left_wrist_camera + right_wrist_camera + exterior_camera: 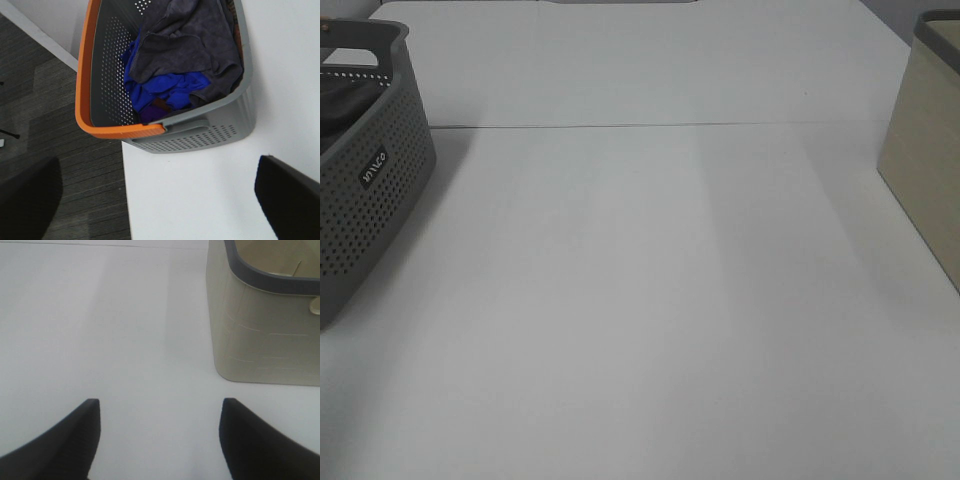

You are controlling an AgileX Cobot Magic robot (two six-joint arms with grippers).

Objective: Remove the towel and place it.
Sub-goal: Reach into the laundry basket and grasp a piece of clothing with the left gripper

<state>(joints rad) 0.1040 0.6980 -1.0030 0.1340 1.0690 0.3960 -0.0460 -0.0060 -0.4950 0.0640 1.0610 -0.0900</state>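
Two containers frame the white table (640, 300) from the high camera: a grey perforated basket (370, 200) at the left edge and a beige bin (920, 170) with a dark rim at the right edge, with wide bare tabletop between them. Neither arm shows in that view.

Over to the left wrist camera, and there's the towel (185, 45): dark charcoal, crumpled, heaped inside the basket (200, 137) and lying on top of the pile. Under it and beside it sits a bright blue cloth (170, 87), bunched against the perforated wall. Part of the basket's rim is orange, the rest grey. The basket stands right at the edge of the table, with dark carpeted floor (45, 100) showing past it.

The left gripper (157, 195) has its jaws spread wide apart and nothing between them. Its two dark fingers (287, 192) are blurred at the sides of the picture, clear of the basket and not touching the towel.

On the right wrist camera, the right gripper (161, 407) also stands with its jaws apart and empty, above bare table. The beige bin (260, 330) sits near it, off to one side, and no cloth shows in the part of its inside that can be seen.

So the towel sits in the left basket, untouched, well apart from the bin on the right.
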